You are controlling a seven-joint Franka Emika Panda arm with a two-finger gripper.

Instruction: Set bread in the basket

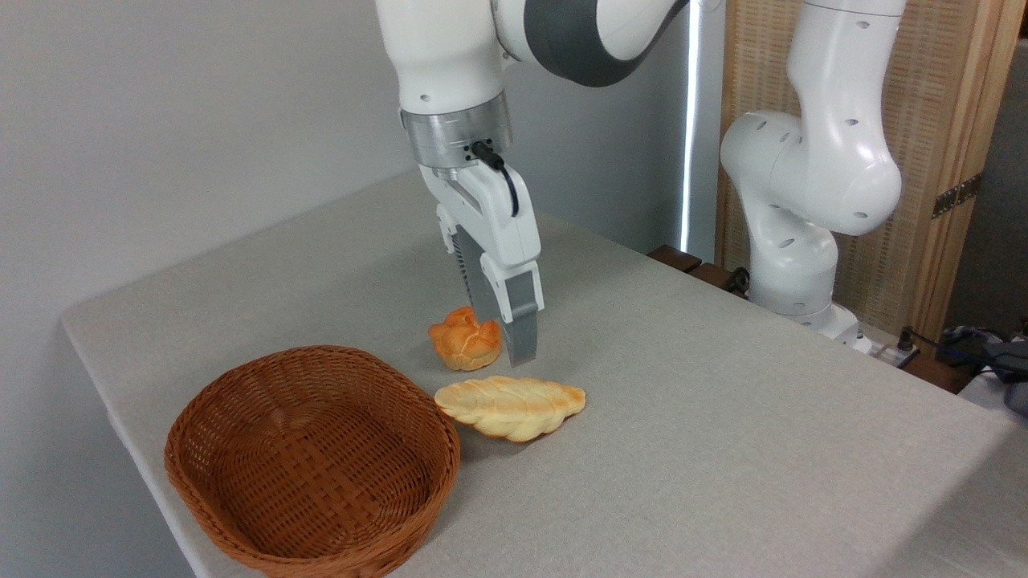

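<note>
**Pincer hovering above bread, nothing gripped**

Arm: base sits at the far right of the counter (pixel 723 449), upper links arch across the top of frame, and the wrist comes down near centre, pointing the hand nearly straight down with a slight tilt toward the near right.

Pincer (pixel 518 341): seen side-on, with both grey fingers visible, spread apart with a gap between them. It is open; can't tell exactly how wide the gap is. It holds nothing. The tip hangs well above the counter, between the bun and the bread, apparently clear of both.

Bread (pixel 511 407): flat braided loaf lying on the counter, long axis running left-right, just near of the pincer tip. Its left end reaches the right side of the basket rim; touching or just short of it, can't tell.

Basket (pixel 241 514): near left, upright, empty, close to the counter's near edge.

Bun (pixel 464 339): small, round, orange-brown, on the counter just left of the pincer tip, far of the bread and apart from it.
</note>
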